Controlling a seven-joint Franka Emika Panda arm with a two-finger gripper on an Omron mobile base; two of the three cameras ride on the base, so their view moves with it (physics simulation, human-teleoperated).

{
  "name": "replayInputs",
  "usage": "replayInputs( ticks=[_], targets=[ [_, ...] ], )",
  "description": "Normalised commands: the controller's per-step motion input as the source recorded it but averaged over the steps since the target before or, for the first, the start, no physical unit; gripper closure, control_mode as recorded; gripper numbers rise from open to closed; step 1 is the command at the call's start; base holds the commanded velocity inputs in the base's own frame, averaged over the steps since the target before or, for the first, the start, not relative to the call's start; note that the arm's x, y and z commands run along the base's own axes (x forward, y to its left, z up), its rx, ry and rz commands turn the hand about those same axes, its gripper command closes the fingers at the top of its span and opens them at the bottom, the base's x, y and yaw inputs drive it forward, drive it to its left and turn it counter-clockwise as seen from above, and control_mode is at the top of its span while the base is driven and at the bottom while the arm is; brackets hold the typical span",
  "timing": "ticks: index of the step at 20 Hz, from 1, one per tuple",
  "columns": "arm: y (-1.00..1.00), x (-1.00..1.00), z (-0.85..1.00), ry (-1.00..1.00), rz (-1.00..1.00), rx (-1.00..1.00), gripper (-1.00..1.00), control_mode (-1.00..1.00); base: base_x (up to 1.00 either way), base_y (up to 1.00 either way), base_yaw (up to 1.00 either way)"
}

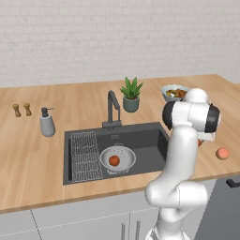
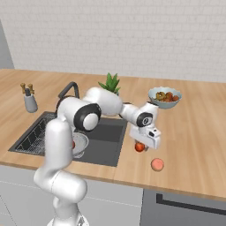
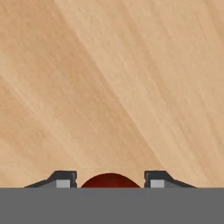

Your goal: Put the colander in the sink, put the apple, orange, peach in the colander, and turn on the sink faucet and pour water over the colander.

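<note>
The silvery colander (image 1: 124,152) sits in the dark sink (image 1: 150,140), beside the wire rack, with the orange (image 1: 114,161) inside it. The faucet (image 1: 112,110) stands behind the basin with no water showing. To the right of the sink on the counter, my gripper (image 2: 141,145) points down over the red apple (image 2: 139,147). In the hand view the apple (image 3: 109,183) sits between my two fingers (image 3: 65,179), which stand tight at its sides, and their contact is hidden at the bottom edge. The pale peach (image 2: 157,164) lies just right of it, near the front edge.
A blue-grey bowl of food (image 1: 174,92) and a potted plant (image 1: 131,96) stand behind the sink. A grey soap dispenser (image 1: 47,123) and two small shakers (image 1: 22,109) are on the left counter. My own arm crosses over the sink's right end.
</note>
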Motion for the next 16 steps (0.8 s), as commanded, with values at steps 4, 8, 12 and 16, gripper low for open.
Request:
replayInputs(
  ticks=[4, 8, 12, 16],
  targets=[
    [0.07, -0.60, 0.69, -0.16, -0.16, 0.12, 1.00, -1.00, 0.00, 0.00, 0.00],
    [0.57, -0.47, 0.99, -0.40, -0.07, 0.03, 1.00, -1.00, 0.00, 0.00, 0.00],
    [0.85, -0.44, 1.00, -0.42, 0.00, 0.00, 1.00, -1.00, 0.00, 0.00, 0.00],
    [1.00, -0.43, 0.97, -0.44, 0.00, 0.00, 1.00, -1.00, 0.00, 0.00, 0.00]
  ],
)
